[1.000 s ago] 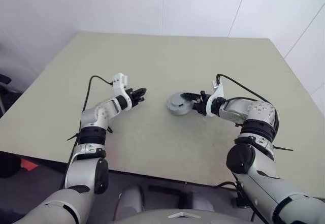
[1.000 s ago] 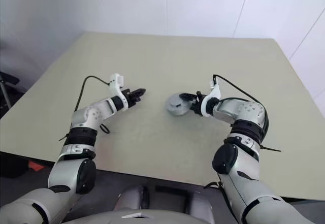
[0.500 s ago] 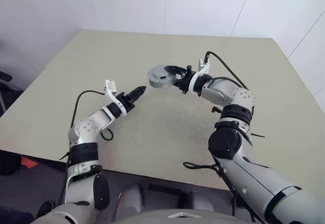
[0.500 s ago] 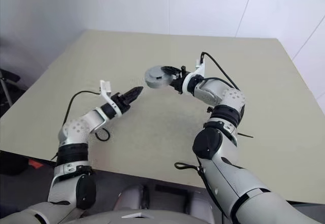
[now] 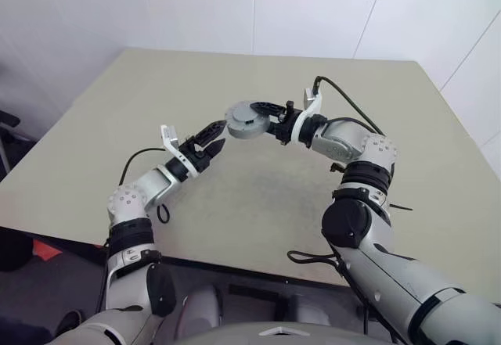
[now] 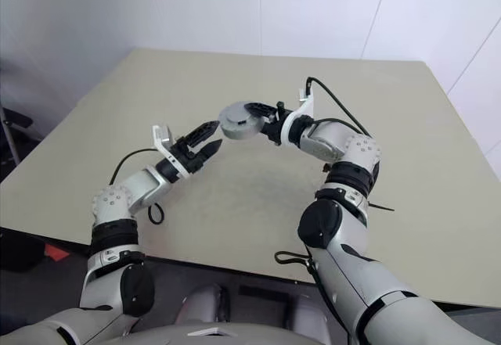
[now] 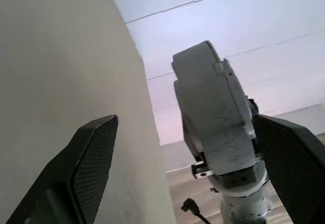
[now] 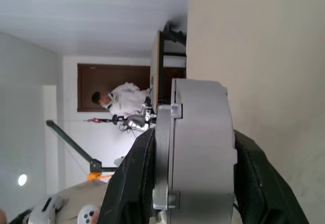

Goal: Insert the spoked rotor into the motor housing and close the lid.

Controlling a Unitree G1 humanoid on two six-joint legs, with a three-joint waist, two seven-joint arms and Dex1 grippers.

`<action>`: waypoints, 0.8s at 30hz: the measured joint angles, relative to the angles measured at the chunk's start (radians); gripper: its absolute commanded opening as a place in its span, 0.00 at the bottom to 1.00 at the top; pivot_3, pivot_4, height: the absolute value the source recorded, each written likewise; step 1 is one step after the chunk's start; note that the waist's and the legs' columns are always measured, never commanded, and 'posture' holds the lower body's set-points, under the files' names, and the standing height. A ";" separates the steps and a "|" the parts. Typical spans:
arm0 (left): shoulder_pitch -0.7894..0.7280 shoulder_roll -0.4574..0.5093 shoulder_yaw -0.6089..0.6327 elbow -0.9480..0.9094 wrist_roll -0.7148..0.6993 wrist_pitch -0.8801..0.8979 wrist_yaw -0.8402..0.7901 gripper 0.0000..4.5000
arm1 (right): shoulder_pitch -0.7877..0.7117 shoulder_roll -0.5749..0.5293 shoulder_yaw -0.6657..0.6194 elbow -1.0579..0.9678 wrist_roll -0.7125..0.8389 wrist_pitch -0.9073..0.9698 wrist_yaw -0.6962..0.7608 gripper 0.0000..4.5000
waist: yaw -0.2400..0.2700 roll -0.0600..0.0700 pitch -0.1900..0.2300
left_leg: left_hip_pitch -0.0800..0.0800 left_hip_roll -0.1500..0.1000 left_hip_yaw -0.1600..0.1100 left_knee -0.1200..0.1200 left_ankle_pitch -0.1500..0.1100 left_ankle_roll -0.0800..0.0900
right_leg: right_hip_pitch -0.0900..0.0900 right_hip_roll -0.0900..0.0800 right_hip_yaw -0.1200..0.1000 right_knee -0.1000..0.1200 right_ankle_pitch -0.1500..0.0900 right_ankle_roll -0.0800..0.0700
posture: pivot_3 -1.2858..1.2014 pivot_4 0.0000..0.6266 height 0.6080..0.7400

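Housing [image 5: 248, 119] held above the counter [image 5: 258, 196] between my right fingers [image 5: 264, 110], lid closed; head views show its round grey face. Right wrist view gives it edge-on, a person in white in a far doorway [image 8: 122, 98]. My left fingers [image 5: 211, 136] spread wide, just beside it, empty.

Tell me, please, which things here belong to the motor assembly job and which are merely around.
Job: motor housing, closed, held above the table by the right gripper; left gripper, open beside it.

Around: table; person in the background.
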 measured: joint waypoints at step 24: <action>-0.052 0.008 -0.058 0.107 -0.002 -0.055 -0.002 0.53 | 0.038 0.001 0.068 -0.045 0.049 0.018 -0.013 0.47 | 0.002 0.000 0.000 | 0.000 0.000 -0.001 0.001 0.000 0.000 | 0.000 0.000 0.000 0.001 0.001 0.001 | 0.52 0.00 1.00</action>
